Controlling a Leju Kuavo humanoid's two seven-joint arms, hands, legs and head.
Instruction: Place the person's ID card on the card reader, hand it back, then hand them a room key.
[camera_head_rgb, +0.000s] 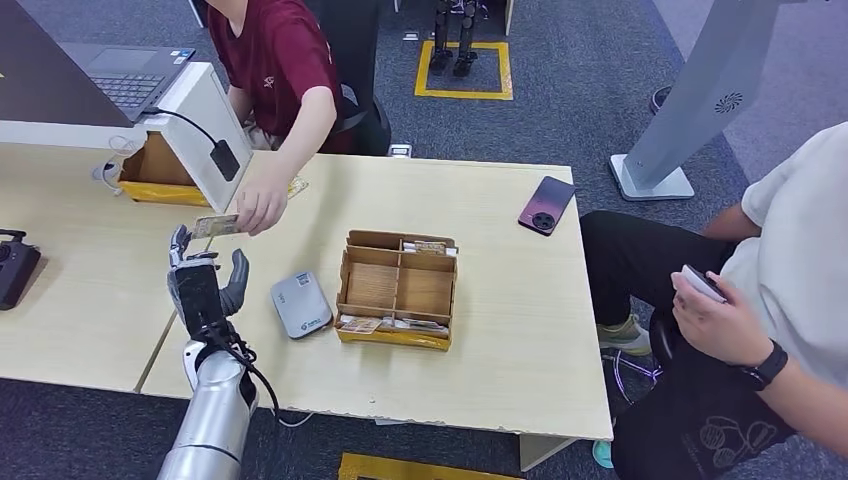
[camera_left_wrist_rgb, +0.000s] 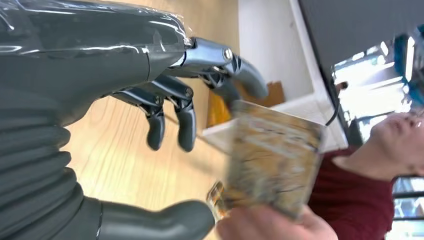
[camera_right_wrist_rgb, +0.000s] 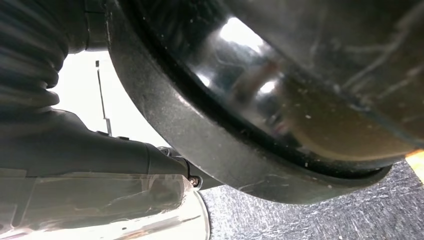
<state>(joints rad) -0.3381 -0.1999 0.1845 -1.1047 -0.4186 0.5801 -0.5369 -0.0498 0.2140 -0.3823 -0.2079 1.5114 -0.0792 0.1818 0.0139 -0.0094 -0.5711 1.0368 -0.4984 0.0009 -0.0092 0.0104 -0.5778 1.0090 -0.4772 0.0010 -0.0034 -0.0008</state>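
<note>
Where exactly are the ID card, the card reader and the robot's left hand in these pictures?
ID card (camera_head_rgb: 214, 225): head view, middle of the card's face, held out by the person.
Card reader (camera_head_rgb: 301, 305): head view, centre of its grey top.
Left hand (camera_head_rgb: 203, 283): head view, middle of the palm.

Bright even overhead light, soft shadows, blurred wrist close-ups, window glare

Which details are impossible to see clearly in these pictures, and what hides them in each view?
- The printed ID card: text blurred in the left wrist view, too small in the head view.
- Whether the left robot hand grips the card: the person's hand covers its far end.
- The right robot hand's fingers: a dark curved body part hides them in the right wrist view.
</note>
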